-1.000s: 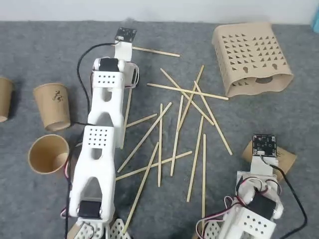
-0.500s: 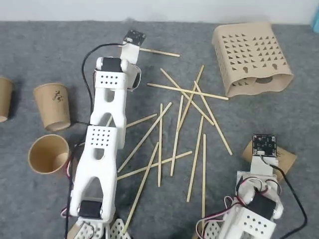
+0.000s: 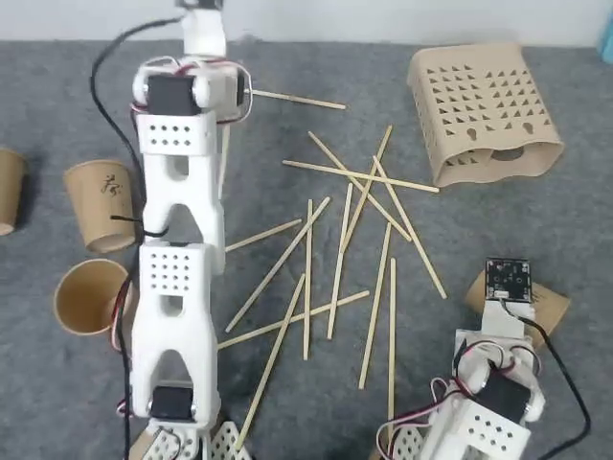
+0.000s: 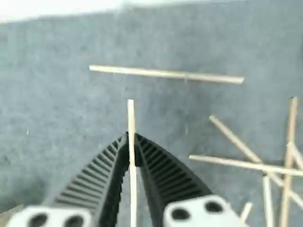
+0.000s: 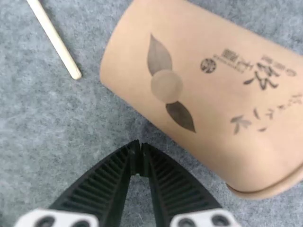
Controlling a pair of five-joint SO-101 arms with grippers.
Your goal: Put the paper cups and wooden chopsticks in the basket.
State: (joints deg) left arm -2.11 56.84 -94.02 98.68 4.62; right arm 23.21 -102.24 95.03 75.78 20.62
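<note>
My left gripper (image 4: 131,138) is shut on a wooden chopstick (image 4: 131,116), which sticks out past the fingertips above the grey mat. In the high view the left arm (image 3: 177,144) stretches toward the far edge, and the held chopstick (image 3: 226,158) hangs beside it. My right gripper (image 5: 140,145) is shut with nothing in it, its tips just short of a paper cup (image 5: 203,99) lying on its side. That cup (image 3: 554,305) lies at the front right by the right arm (image 3: 505,321). The tan perforated basket (image 3: 484,110) stands at the back right.
Several loose chopsticks (image 3: 330,240) lie scattered across the mat's middle, one more (image 3: 299,100) near the back. One upright cup and one lying on its side are left of the left arm, a third (image 3: 8,187) at the left edge.
The left arm has risen almost straight up, carrying its chopstick along. The right arm has not moved.
</note>
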